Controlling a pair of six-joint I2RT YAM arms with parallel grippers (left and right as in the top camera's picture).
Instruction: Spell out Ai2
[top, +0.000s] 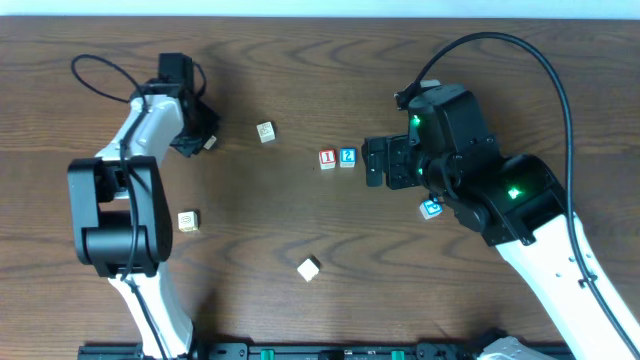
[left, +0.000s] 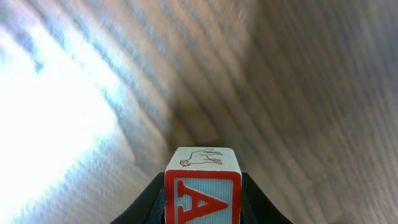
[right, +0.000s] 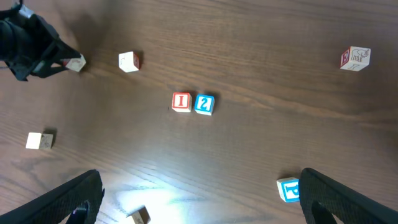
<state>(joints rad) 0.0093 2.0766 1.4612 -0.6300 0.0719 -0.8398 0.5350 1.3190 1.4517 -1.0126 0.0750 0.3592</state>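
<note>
My left gripper (top: 203, 138) is shut on a block with a red letter A (left: 203, 190), held just above the bare wood at the far left; the block also shows in the right wrist view (right: 76, 63). A red I block (top: 327, 159) and a blue 2 block (top: 347, 157) sit side by side, with a small gap between them, at the table's middle. They also show in the right wrist view, the I block (right: 181, 102) left of the 2 block (right: 204, 104). My right gripper (top: 372, 162) is open and empty, just right of the 2 block; in its own wrist view (right: 202, 205) the jaws are spread wide.
A cream block (top: 265, 131) lies between the left gripper and the I block. Another cream block (top: 188, 221) lies at front left and one (top: 309, 267) at front middle. A blue block (top: 431, 208) sits by the right arm. A red-and-white block (right: 354, 58) lies at far right.
</note>
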